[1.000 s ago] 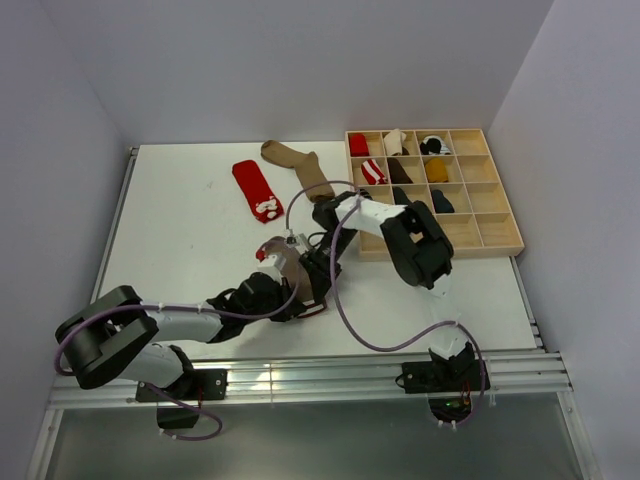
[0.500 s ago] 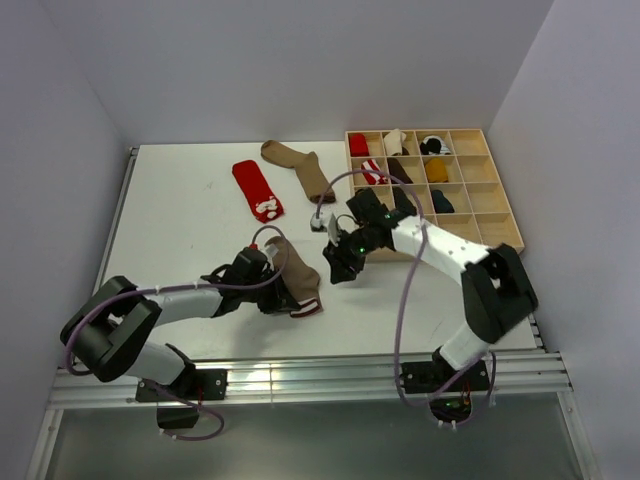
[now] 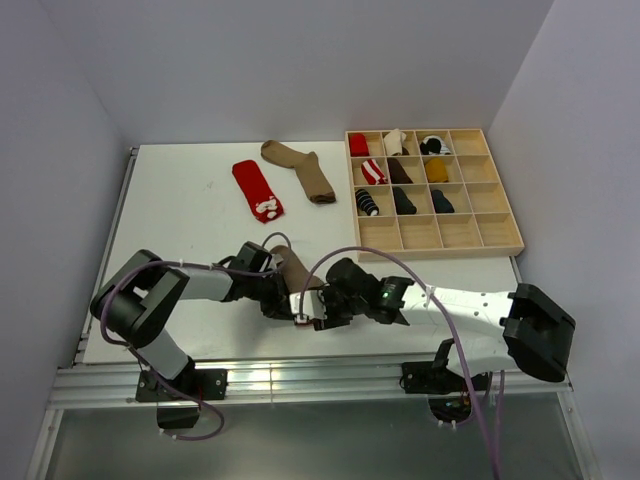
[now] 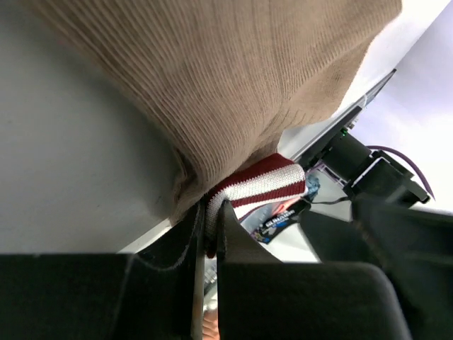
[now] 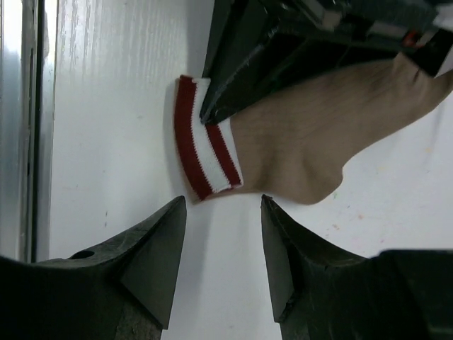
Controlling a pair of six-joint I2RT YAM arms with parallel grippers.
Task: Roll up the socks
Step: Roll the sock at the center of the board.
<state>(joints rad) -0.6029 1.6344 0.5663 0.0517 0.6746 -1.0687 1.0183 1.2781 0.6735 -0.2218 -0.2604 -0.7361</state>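
Observation:
The tan sock (image 3: 292, 272) with a maroon-white striped cuff (image 5: 209, 156) lies near the table's front edge. My left gripper (image 3: 278, 300) is shut on it next to the cuff; in the left wrist view (image 4: 211, 212) the fabric (image 4: 212, 85) sits pinched between the fingers. My right gripper (image 3: 320, 308) is open and empty; in the right wrist view (image 5: 223, 205) its tips stand just short of the cuff without touching it. A red sock with a white motif (image 3: 257, 190) and a plain brown sock (image 3: 300, 168) lie flat at the back. I see no navy sock loose on the table.
A wooden compartment tray (image 3: 500, 240) stands at the right, with several rolled socks in its far cells. The aluminium rail (image 3: 300, 375) runs along the table's front edge, close to both grippers. Purple cables loop over the arms.
My right arm has swung from the tray side down to the front edge, and its open gripper now faces the striped cuff. My left gripper has stayed nearly in place with the tan sock.

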